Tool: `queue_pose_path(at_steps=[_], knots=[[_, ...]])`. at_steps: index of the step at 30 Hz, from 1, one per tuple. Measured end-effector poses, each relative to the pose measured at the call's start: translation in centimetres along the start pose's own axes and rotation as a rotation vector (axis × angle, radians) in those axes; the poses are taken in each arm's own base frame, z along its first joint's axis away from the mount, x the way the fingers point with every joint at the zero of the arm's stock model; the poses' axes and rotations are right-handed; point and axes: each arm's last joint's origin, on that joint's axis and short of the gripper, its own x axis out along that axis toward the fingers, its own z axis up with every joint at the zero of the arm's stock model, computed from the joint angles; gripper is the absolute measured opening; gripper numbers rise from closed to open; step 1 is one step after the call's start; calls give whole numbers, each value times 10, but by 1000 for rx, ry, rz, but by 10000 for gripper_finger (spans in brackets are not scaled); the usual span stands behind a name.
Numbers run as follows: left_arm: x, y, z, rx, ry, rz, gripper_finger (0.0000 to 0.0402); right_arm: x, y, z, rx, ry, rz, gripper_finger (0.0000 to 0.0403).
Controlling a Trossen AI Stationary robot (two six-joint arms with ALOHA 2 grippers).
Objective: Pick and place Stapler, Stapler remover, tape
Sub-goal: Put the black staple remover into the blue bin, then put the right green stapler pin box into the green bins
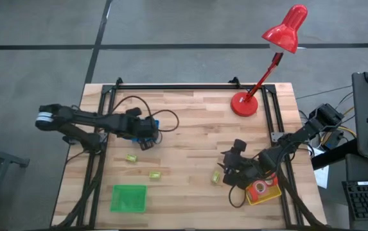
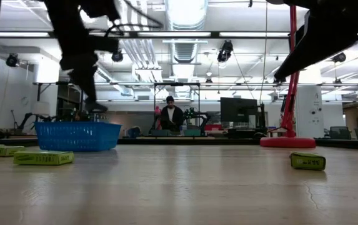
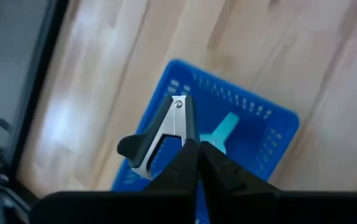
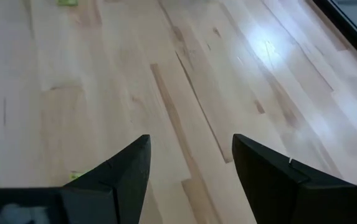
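At nine o'clock the left gripper [image 3: 194, 155] hangs over the blue basket [image 1: 146, 130], fingers clamped on the staple remover [image 3: 162, 137]; light, stiff and slick metal, it seems best pinched at its plastic wings. At four o'clock the right gripper [image 4: 187, 165] hovers well above bare wood, fingers apart, elbow folded back

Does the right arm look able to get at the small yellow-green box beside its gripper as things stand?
Probably yes. The right gripper is open and empty, the small yellow-green box lies right beside it on bare wood, and nothing stands between them.
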Motion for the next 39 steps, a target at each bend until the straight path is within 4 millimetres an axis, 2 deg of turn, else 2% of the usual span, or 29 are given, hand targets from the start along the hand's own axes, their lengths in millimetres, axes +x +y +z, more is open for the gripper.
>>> queue_pose_path(at_steps=[4, 7, 12, 16, 22, 27, 32, 39], knots=[[16, 2, -20, -63, 46, 2, 15, 0, 3, 4, 17, -38, 13, 219], [25, 2, -27, -97, 50, 17, 13, 0, 4, 6, 102, -61, 23, 219], [32, -2, -28, -177, 10, -6, 27, 0, 6, 6, 129, -51, 49, 219], [31, -2, -25, -198, -10, -13, 62, 0, 8, 5, 134, -26, 92, 224], [25, -4, -11, -260, -105, -55, 145, 5, 12, -2, 163, -21, 189, 277], [14, -13, 11, -333, -310, -158, 194, 12, 13, -15, 179, -12, 264, 342], [-2, -24, 27, -343, -503, -271, 211, 20, 10, -30, 214, 38, 264, 385], [-15, -33, 35, -332, -639, -342, 211, 37, 23, -41, 207, 121, 266, 400]])
